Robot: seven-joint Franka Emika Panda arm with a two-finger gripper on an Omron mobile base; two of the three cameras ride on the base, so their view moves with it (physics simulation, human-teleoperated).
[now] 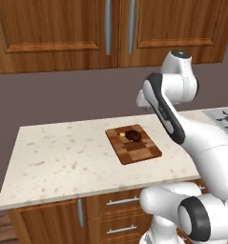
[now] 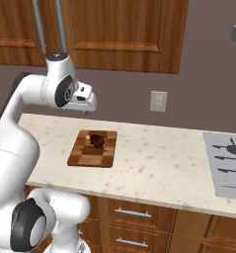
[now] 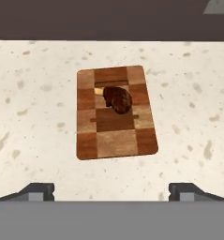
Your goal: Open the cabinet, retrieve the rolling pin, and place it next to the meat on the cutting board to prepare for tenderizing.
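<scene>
We see the cabinet (image 1: 63, 28) closed above the speckled counter (image 1: 63, 162), where the cutting board (image 3: 115, 112) lies flat with the meat (image 3: 118, 99) on its far half. Our gripper (image 3: 111, 191) hovers above the board, its 2 fingers (image 3: 36, 191) spread wide, grasping nothing.

**Browns, cream and grey**

The cabinet (image 1: 53, 33) is reddish-brown wood with silver handles (image 1: 108, 26). The board (image 3: 114, 112) is checkered dark and light brown; the meat (image 3: 118, 99) dark reddish-brown. The counter (image 1: 63, 157) is cream, speckled tan. The wall (image 2: 198, 84) is dull grey-brown.
</scene>
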